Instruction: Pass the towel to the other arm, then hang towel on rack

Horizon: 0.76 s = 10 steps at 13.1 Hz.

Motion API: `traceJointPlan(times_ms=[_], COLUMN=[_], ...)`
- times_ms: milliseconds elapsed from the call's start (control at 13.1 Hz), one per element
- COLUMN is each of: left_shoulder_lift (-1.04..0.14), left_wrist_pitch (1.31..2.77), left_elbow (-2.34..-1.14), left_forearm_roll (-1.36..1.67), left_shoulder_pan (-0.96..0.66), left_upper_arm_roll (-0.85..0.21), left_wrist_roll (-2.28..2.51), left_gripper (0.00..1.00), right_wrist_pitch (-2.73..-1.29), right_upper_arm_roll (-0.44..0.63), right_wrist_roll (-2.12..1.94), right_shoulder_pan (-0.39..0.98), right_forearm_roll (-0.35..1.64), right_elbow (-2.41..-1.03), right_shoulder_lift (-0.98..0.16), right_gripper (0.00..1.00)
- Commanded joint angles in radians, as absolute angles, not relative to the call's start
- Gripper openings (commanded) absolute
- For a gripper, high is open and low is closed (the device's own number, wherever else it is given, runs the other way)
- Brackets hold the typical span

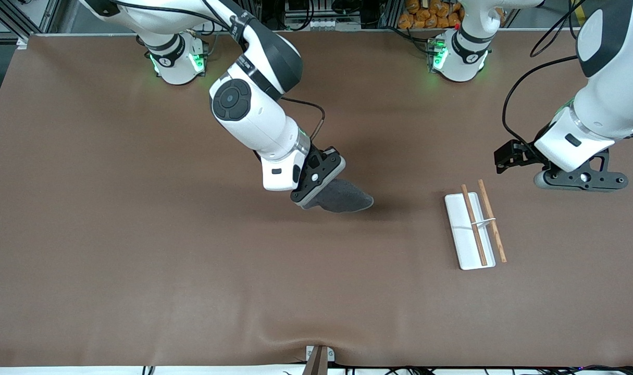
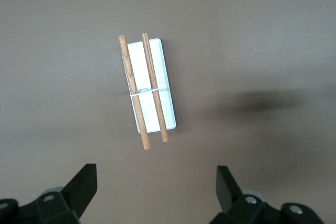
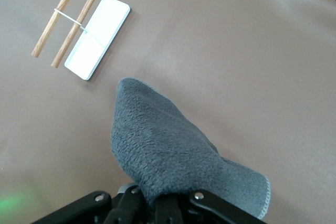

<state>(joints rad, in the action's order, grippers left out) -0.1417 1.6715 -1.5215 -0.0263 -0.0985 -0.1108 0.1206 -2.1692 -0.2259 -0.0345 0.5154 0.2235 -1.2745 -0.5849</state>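
The dark grey towel [image 1: 344, 198] hangs bunched from my right gripper [image 1: 321, 200], which is shut on it over the middle of the table. In the right wrist view the towel [image 3: 168, 145] covers the tips of the right gripper [image 3: 169, 203]. The rack [image 1: 459, 224], a white tray base with two brown rods [image 1: 475, 224], lies flat toward the left arm's end of the table. My left gripper [image 1: 582, 179] waits open and empty over bare table beside the rack. In the left wrist view the rack [image 2: 157, 77] lies well ahead of the left gripper [image 2: 157, 177].
A brown mat [image 1: 139, 234] covers the whole table. A small metal clamp [image 1: 319, 357] sits at the table edge nearest the front camera. Both arm bases [image 1: 178, 60] stand along the edge farthest from that camera.
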Motion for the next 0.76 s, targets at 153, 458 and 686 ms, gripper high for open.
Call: traceJointPlan(times_ms=[153,458,686], left_shoulder_lift=[-0.135,-0.135,-0.126], left_wrist_pitch=[1.672,1.674,1.671], left_elbow=[-1.52,-1.52,-1.522], left_forearm_roll=[-0.029,-0.028,-0.028], left_shoulder_pan=[-0.094,-0.097,-0.089], left_upper_arm_roll=[-0.114,-0.114,-0.114], left_wrist_roll=[0.115,0.114,0.098], left_gripper=[1.0,1.0,1.0], right_wrist_pitch=[-2.152,-2.152,-2.152], right_upper_arm_roll=[-0.229,-0.23,-0.23], right_wrist_roll=[0.035,0.066,0.092], right_shoulder_pan=[0.511,0.509,0.494], right_forearm_roll=[0.245,0.264,0.27], right_elbow=[-1.247,-1.247,-1.252], right_shoulder_lift=[-0.592,-0.591,-0.58], right_gripper=[0.0,0.0,0.0])
